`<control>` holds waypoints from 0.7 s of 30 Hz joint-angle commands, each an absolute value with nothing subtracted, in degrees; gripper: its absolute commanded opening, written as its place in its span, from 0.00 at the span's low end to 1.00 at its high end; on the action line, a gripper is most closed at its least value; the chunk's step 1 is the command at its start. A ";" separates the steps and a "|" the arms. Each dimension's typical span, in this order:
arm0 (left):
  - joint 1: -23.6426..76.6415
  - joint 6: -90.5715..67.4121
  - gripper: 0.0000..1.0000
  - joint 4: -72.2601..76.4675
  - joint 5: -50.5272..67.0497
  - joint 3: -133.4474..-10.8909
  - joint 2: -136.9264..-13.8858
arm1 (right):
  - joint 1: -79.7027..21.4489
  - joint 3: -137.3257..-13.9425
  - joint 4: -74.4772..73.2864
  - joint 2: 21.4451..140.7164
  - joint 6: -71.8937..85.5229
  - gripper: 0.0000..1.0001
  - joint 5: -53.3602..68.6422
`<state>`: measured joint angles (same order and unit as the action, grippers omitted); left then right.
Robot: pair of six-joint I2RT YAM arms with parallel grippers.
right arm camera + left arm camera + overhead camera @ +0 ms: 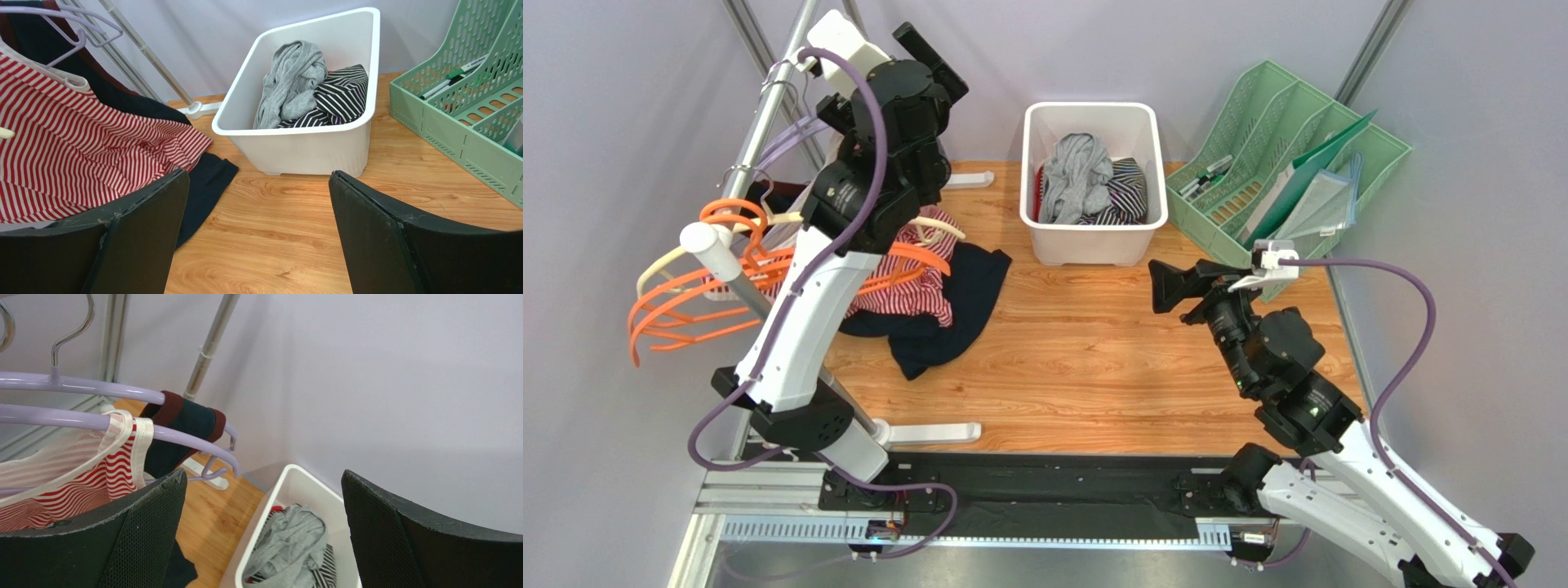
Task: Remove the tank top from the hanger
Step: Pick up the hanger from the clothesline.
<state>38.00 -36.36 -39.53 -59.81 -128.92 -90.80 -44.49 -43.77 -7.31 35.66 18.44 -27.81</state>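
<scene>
A red-and-white striped tank top (918,284) hangs from a lilac hanger (55,418) on the rack at the left, its hem trailing on the table. Its strap (126,435) lies over the hanger arm. Behind it, a dark garment with maroon trim (184,419) hangs on a second lilac hanger (92,388). My left gripper (940,67) is raised beside the hangers' ends, open and empty (264,530). My right gripper (1161,288) is open and empty, high over the table and right of the clothes. The tank top also shows in the right wrist view (73,147).
A white bin (1093,243) holding grey and striped clothes stands at the back centre. A green desk organiser (1290,172) is at the back right. Several orange hangers (676,306) hang on the rack's near end. A metal rack pole (212,346) rises behind the hangers.
</scene>
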 commanded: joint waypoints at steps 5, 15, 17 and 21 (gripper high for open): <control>37.00 -36.81 0.99 -39.54 -70.82 -132.63 -96.41 | -44.56 -42.72 -8.00 33.92 17.40 0.90 -29.88; 35.78 -31.20 0.99 -28.04 -74.88 -127.00 -100.80 | -44.56 -41.66 -6.94 36.74 16.26 0.90 -29.27; 35.25 -32.78 0.99 -27.86 -74.53 -126.57 -101.16 | -44.56 -41.40 -6.68 37.18 16.00 0.91 -29.27; 33.49 -32.96 0.99 -26.98 -73.30 -124.90 -101.34 | -44.56 -40.61 -6.15 37.27 15.56 0.91 -29.71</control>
